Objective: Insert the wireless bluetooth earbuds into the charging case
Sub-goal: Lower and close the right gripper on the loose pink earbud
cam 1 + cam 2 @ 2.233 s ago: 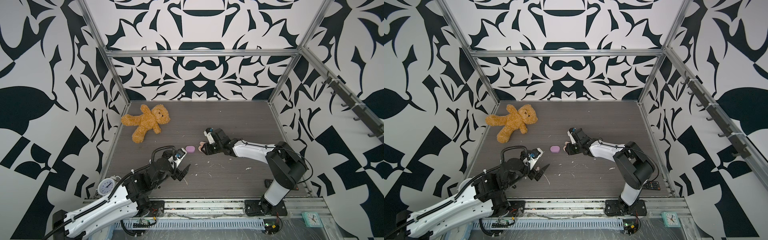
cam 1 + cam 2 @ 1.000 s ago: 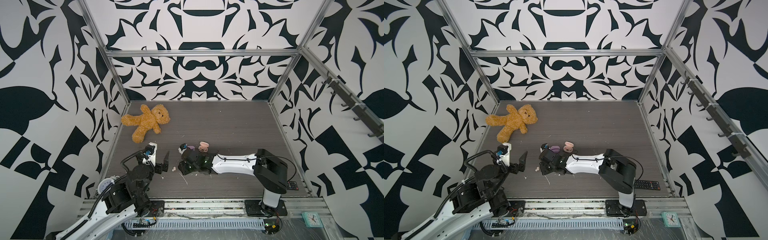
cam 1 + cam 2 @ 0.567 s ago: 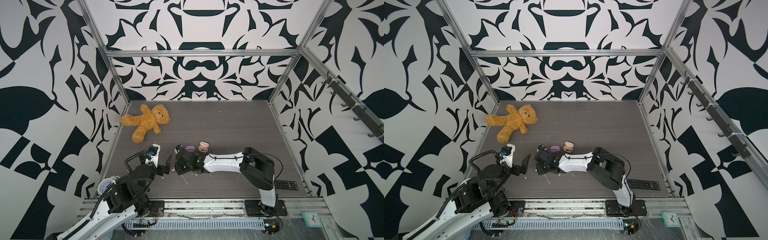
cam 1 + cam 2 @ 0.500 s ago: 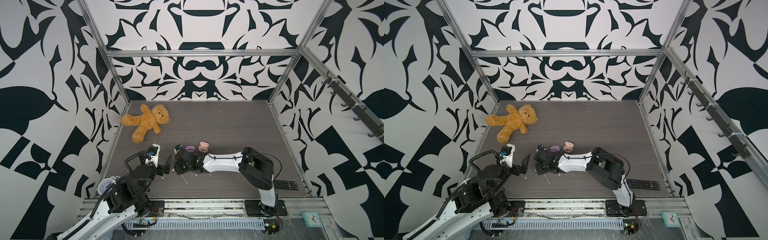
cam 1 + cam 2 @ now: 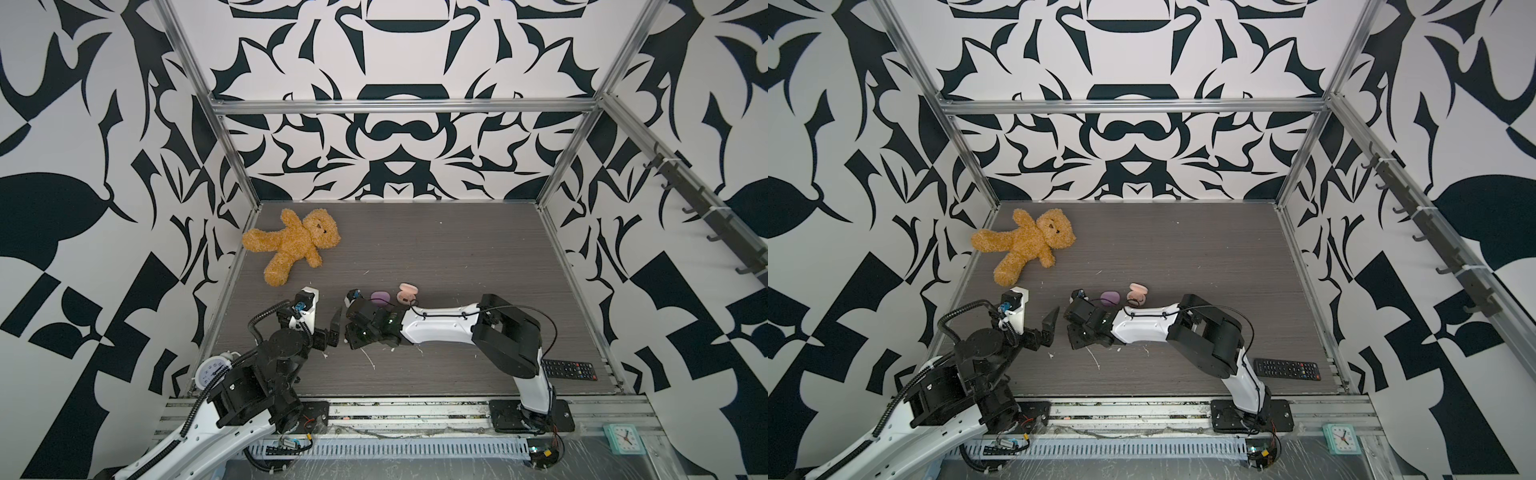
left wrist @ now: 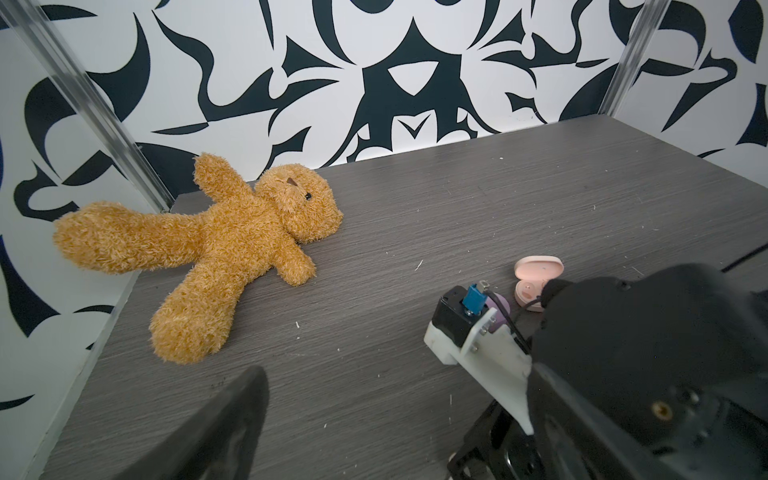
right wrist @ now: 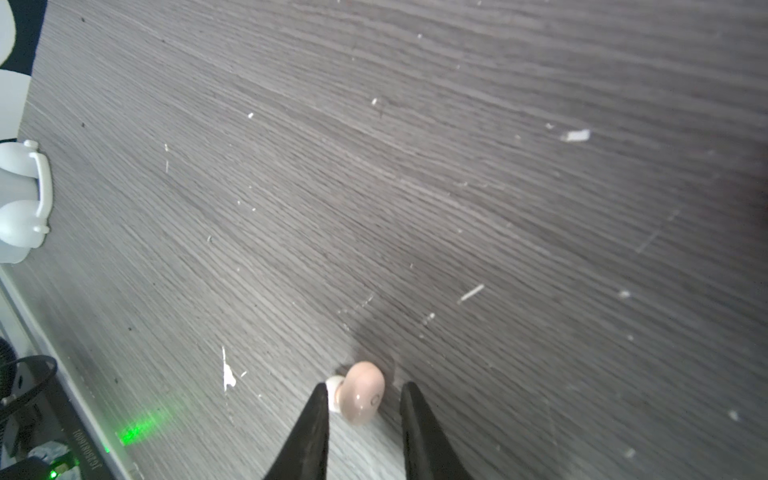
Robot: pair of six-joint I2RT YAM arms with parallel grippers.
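In both top views we've got the right gripper [image 5: 352, 337] reaching way over to the left part of the grey wood-grain table [image 5: 457, 249]. It's nose-down just beside the left gripper [image 5: 323, 322], whose jaws are spread wide with nothing in them. Behind the right arm sit a closed lilac oval plastic charging case [image 5: 380, 297] and, just beside it, a pale peach oval plastic charging case [image 5: 407, 293] with its lid flipped up. A fuzzy tan teddy bear [image 5: 295, 245] sprawls near the far left corner. The left wrist view gives us the bear and both cases, the lilac one half hidden behind the right arm. The right wrist view is the good one: a tiny pale peach bean-shaped plastic earbud [image 7: 361, 395] lies on the table, out of its case, between the black fingers [image 7: 307, 432]. They straddle it with a gap on one side, so the jaws aren't clamped on it yet.
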